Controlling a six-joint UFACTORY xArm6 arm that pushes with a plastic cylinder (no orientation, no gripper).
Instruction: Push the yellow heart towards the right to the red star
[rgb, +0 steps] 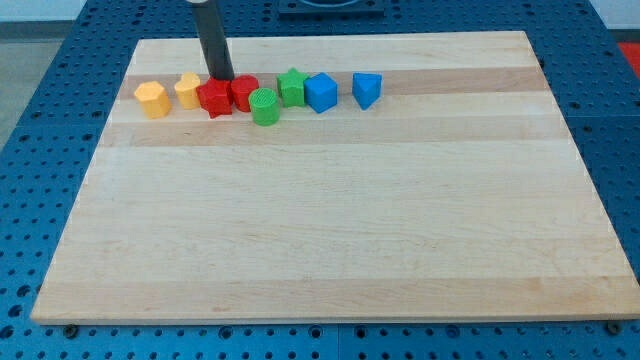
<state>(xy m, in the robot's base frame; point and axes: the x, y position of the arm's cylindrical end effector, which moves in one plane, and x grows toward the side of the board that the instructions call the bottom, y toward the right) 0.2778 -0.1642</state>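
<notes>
A row of blocks lies near the view's top left on the wooden board (330, 220). The yellow heart (188, 90) sits just left of the red star (214, 98) and looks to be touching it. My tip (221, 78) stands right behind the red star, at its top edge, between it and a second red block (245, 92). The tip is to the right of the yellow heart, a small gap apart.
Another yellow block (151, 99) lies at the row's left end. To the right of the red blocks are a green cylinder (265, 106), a green star (291, 87), a blue block (320, 92) and a blue wedge-like block (367, 89).
</notes>
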